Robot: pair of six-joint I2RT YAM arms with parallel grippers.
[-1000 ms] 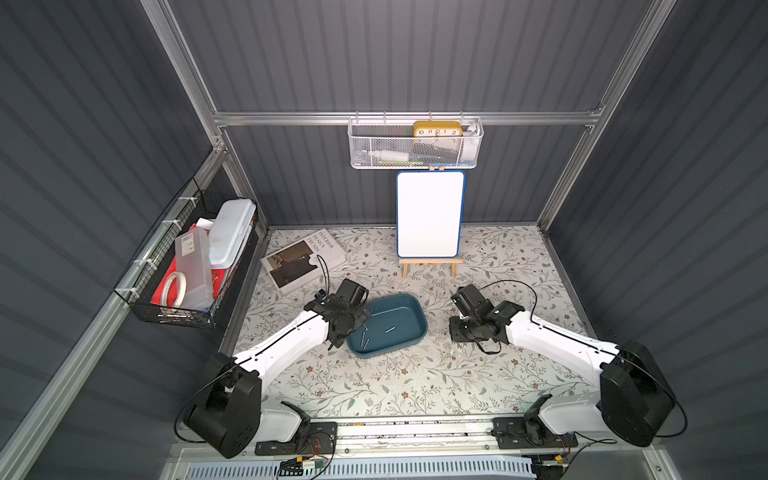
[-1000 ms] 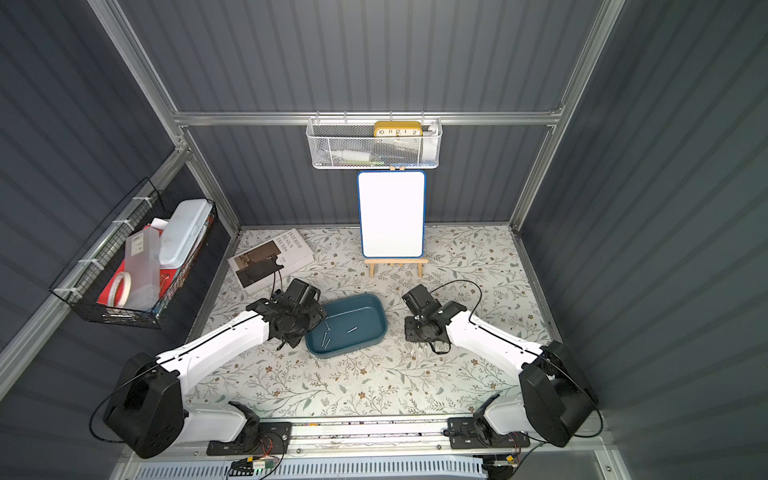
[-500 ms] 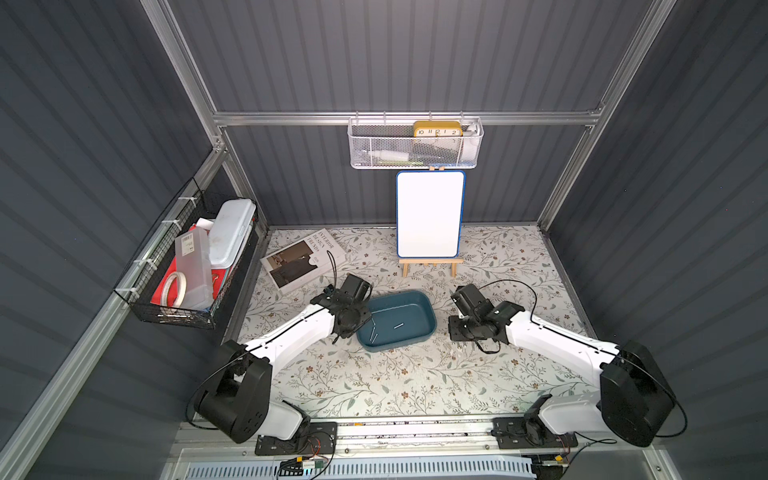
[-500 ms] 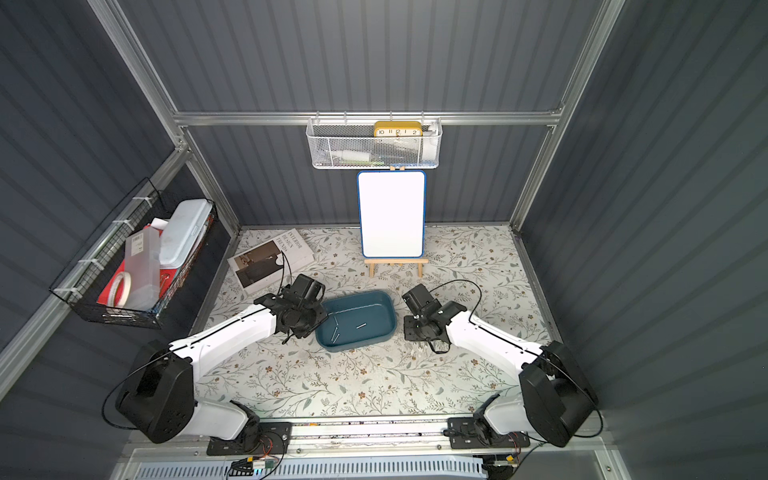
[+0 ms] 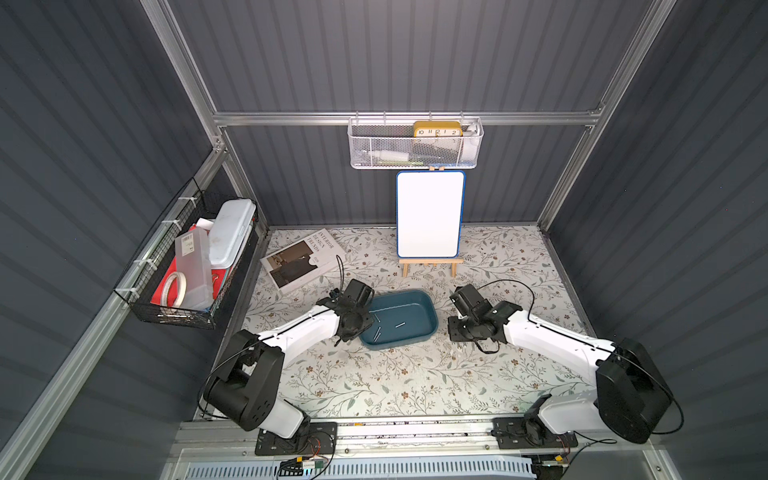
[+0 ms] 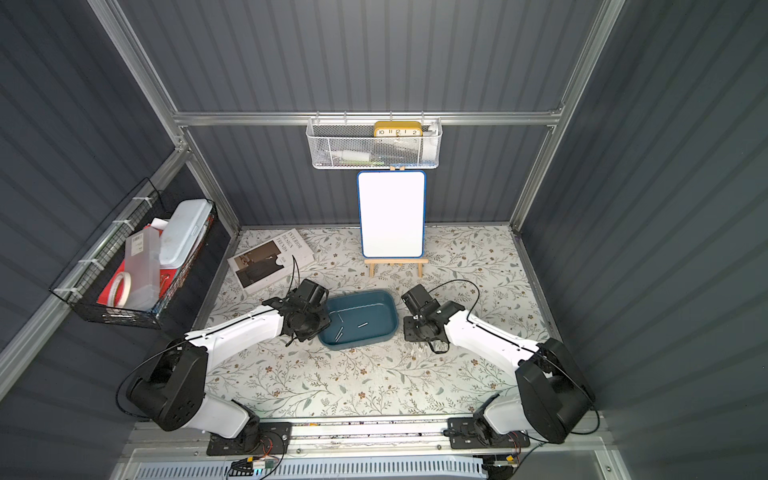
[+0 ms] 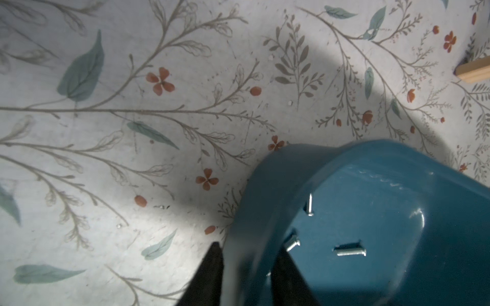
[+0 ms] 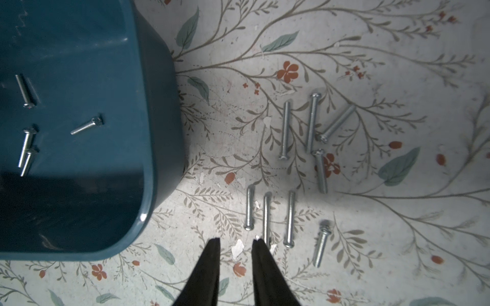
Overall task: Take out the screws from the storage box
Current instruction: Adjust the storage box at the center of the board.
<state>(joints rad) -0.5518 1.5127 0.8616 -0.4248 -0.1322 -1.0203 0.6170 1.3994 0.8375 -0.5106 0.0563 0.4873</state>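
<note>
In both top views we see the storage box (image 5: 409,305) (image 6: 365,305) flat on the floral table (image 5: 395,382) (image 6: 353,382), btwn the two arms. The left gripper (image 5: 360,327) (image 6: 320,326) is at the box end nearest its own arm. The right gripper (image 5: 458,334) (image 6: 415,332) points down at the table just beside the opp. end, apart from the box. A few screws (image 5: 400,325) (image 6: 363,324) lie on the box floor. From up here the jaws are too small to judge.

Left wrist view: the two black fingers (image 7: 212,270) straddle the box wall (image 7: 265,185), one outside over the table and one inside. They seem to pinch it, tho the rim is blurred. Three screws (image 7: 350,251) lie on the box floor near the inner finger. A wooden easel foot (image 7: 474,71) shows farther off.

Right wrist view: the fingers (image 8: 209,265) stand a little apart w/ nothing btwn them, tips over bare table (image 8: 371,66). The box (image 8: 164,106) is just beside them, w/ four screws (image 8: 87,125) inside, two of them side by side. Eight more lie on the table outside the box, and one ends just beside a fingertip.
</note>
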